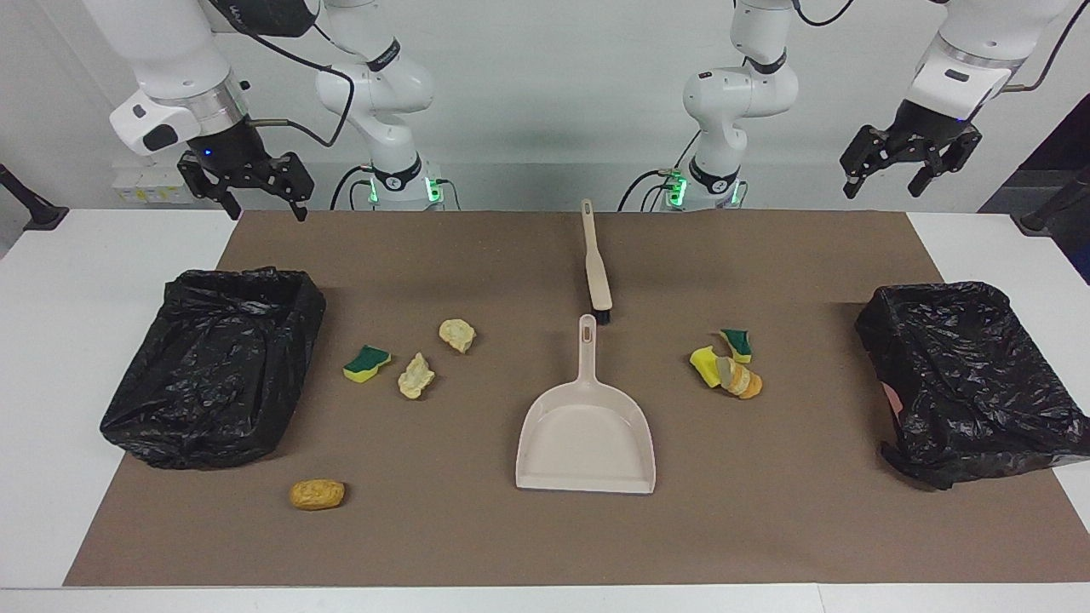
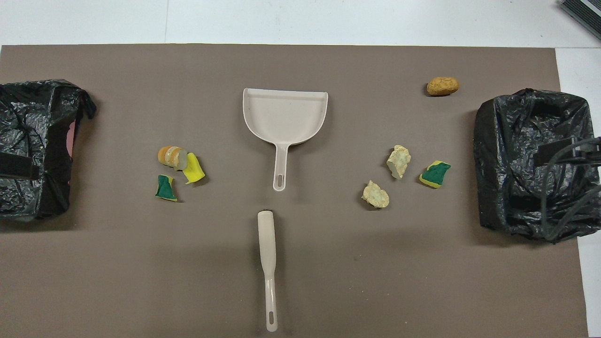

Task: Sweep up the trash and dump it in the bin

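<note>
At the right arm's end, the right gripper point(image 1: 260, 197) hangs with jaws apart above a bin point(image 1: 213, 362); trash point(image 1: 415, 375) flanks the central dustpan point(image 1: 586, 426) and brush point(image 1: 595, 271); the left gripper point(image 1: 886, 176) hangs likewise, jaws apart.

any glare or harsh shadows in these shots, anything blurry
Facing view: even light, soft short shadows under the dustpan and the trash; faint sheen on the black bin bags. Overhead view: a broad soft shadow band across the brown mat near the brush; a blurred dark cable overlaps one bag at the frame edge.
</note>
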Available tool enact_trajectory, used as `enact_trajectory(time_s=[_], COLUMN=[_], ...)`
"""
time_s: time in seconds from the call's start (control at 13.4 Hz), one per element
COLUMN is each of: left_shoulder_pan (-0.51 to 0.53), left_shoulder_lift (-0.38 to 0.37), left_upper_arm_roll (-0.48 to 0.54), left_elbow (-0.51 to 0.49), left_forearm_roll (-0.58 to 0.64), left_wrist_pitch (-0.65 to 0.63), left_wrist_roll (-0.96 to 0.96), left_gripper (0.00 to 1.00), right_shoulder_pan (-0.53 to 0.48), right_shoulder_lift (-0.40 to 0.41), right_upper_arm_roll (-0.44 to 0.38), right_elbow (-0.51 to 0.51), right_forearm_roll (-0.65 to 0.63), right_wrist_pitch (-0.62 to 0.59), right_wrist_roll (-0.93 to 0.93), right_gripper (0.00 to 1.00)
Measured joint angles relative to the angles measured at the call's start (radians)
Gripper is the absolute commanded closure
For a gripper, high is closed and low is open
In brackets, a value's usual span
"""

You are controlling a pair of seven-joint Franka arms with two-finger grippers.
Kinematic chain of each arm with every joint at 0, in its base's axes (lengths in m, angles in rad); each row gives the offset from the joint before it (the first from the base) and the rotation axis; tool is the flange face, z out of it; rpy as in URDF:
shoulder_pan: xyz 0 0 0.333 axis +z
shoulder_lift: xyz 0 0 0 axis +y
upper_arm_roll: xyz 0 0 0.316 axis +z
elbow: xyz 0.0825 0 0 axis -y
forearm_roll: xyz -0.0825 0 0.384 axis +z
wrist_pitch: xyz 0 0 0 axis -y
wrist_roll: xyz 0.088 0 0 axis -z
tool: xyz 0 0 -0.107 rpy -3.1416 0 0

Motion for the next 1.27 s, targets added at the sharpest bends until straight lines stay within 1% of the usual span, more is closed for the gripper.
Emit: enact_trajectory(time_s=[0.67, 0.97, 1.27], left_shoulder_pan=[0.000, 0.000, 0.000], left_shoulder_lift=[0.000, 0.000, 0.000], left_upper_arm_roll=[0.000, 0.000, 0.000], left_elbow=[0.000, 0.000, 0.000], left_forearm_roll=[0.000, 0.000, 0.000], left_wrist_pitch=[0.004, 0.004, 0.004], left_wrist_roll=[0.000, 0.000, 0.000], left_gripper=[0.00, 0.00, 0.00], right_shoulder_pan=[0.005, 0.004, 0.002], right_shoulder_lift=[0.000, 0.000, -0.001], right_upper_arm_roll=[0.000, 0.002, -0.004], right_elbow=[-0.003, -0.004, -0.004], right_forearm_roll=[0.020, 0.021, 0.019], right_wrist_pitch=[-0.002, -0.033, -0.036], right_wrist_roll=[0.002, 0.005, 0.005], right_gripper=[0.00, 0.00, 0.00])
